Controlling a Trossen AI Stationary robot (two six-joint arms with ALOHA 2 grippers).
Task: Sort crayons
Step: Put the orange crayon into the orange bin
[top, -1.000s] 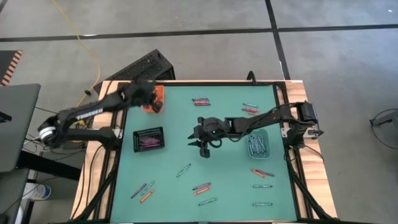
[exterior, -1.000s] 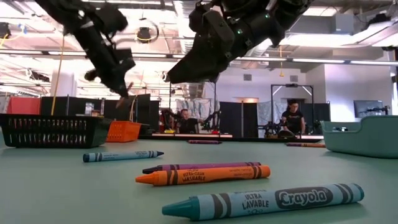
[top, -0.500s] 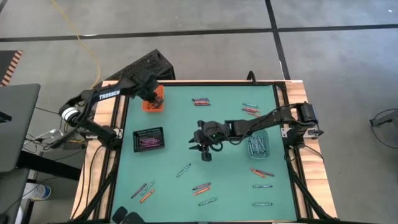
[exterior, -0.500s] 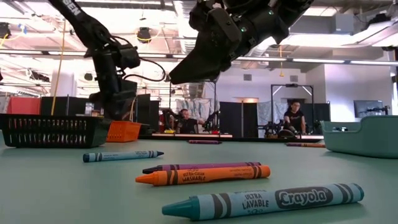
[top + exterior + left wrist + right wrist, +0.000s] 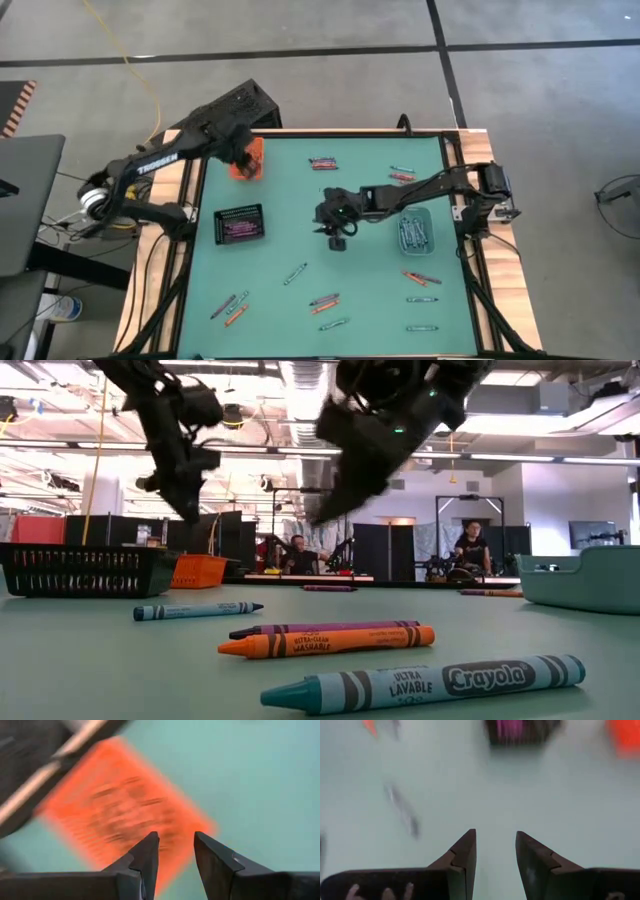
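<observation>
Hovering over the orange tray (image 5: 246,166) at the table's ten o'clock corner, the left gripper (image 5: 174,851) shows parted, empty jaws. The right gripper (image 5: 495,851), jaws likewise spread and empty, hangs mid-table. Loose crayons (image 5: 323,301) lie scattered from twelve through seven o'clock.

Crayons (image 5: 325,301) lie flat, scattered in small clusters over the green table; orange, purple, teal.

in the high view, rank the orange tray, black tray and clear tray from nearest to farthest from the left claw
From the left claw:
1. Orange tray, right beneath it, far-left corner.
2. Black tray, left side, nearer the front.
3. Clear tray, right side.
</observation>
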